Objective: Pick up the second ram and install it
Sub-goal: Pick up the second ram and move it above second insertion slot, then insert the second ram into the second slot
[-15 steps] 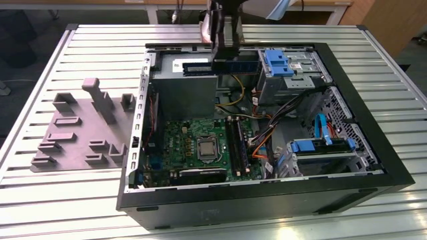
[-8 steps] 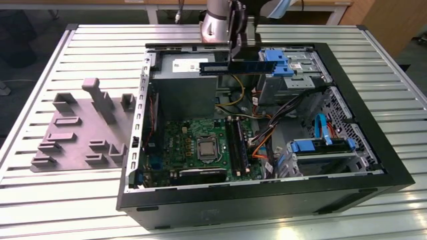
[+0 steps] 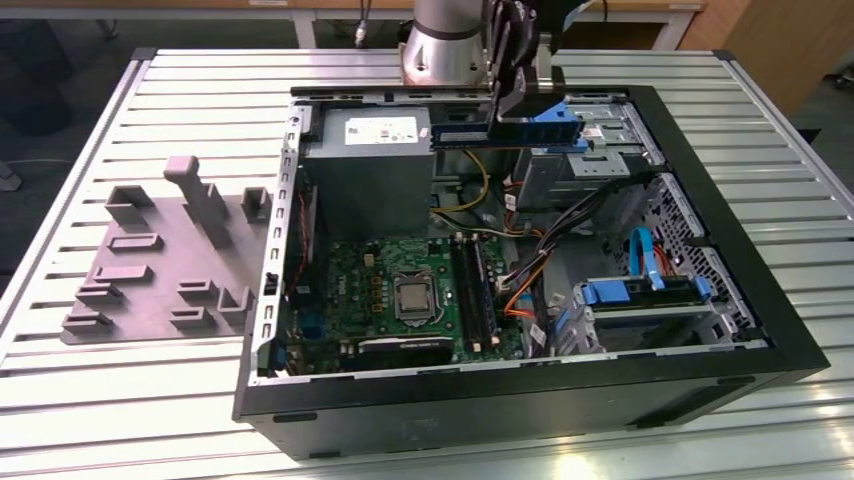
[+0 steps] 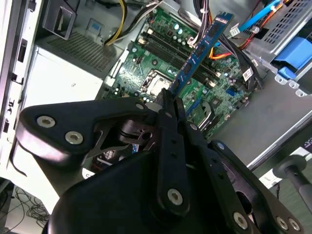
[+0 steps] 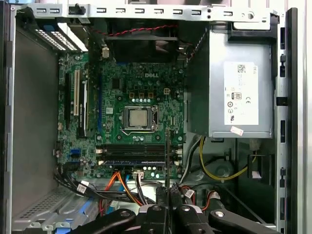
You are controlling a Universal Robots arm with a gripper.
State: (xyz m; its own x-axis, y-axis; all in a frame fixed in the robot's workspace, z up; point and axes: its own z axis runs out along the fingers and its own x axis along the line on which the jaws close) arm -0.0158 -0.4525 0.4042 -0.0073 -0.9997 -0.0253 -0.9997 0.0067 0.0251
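Slatted metal table (image 3: 107, 400) carries an open computer case (image 3: 534, 410). The gripper (image 3: 527, 105) is clamped on the second ram (image 3: 507, 132), which it holds edge-down above the motherboard (image 3: 387, 280), presumably for slot alignment.

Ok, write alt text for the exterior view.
A robot arm's pincer holds a blue-green ram stick above the far side of an open black computer case. The green motherboard lies exposed inside the case, and a grey moulded tray sits on the slatted metal table at the exterior view's left.
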